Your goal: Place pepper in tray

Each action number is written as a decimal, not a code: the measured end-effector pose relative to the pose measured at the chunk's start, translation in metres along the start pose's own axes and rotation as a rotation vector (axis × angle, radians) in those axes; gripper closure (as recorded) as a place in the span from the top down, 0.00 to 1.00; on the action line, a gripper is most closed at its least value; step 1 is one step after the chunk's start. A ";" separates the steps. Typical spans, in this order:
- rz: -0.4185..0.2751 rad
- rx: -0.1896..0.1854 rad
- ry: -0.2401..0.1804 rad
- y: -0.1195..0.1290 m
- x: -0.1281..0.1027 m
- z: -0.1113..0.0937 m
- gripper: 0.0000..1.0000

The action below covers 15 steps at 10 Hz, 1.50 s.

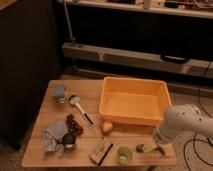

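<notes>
Nearest you, in front of the tray: a round light green cup sits on the wooden surface, ahead of the tray's middle and close to the surface's front edge. Just left of the cup, a tan block with a dark side lies at an angle.

The pepper lies just right of the cup, in front of the tray's right half. It is on the surface, outside the tray and apart from its front wall. Its right end runs under your claw, which is a little above the surface in front of the tray's right front corner. The white arm covers the claw from above, so you cannot tell whether it is open, closed or gripping the pepper.

Front-left of the tray, well apart from it, a dark round avocado-like item rests by a crumpled blue-grey cloth. A dark red grape-like cluster is just behind them. A pale round onion-like thing sits just in front of the tray's left front corner.

Left of the tray, a utensil with a white round head and a dark handle points toward the onion-like thing. Further left is a small blue-topped container.

Behind the tray, off the surface, is a dark rack with a pale rail.
</notes>
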 end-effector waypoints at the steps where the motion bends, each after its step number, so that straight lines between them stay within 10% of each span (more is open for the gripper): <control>1: -0.003 -0.001 0.000 0.000 0.000 0.000 0.69; 7: -0.074 -0.069 -0.057 0.002 -0.002 0.035 0.69; 15: -0.096 -0.051 -0.052 0.006 -0.003 0.061 0.69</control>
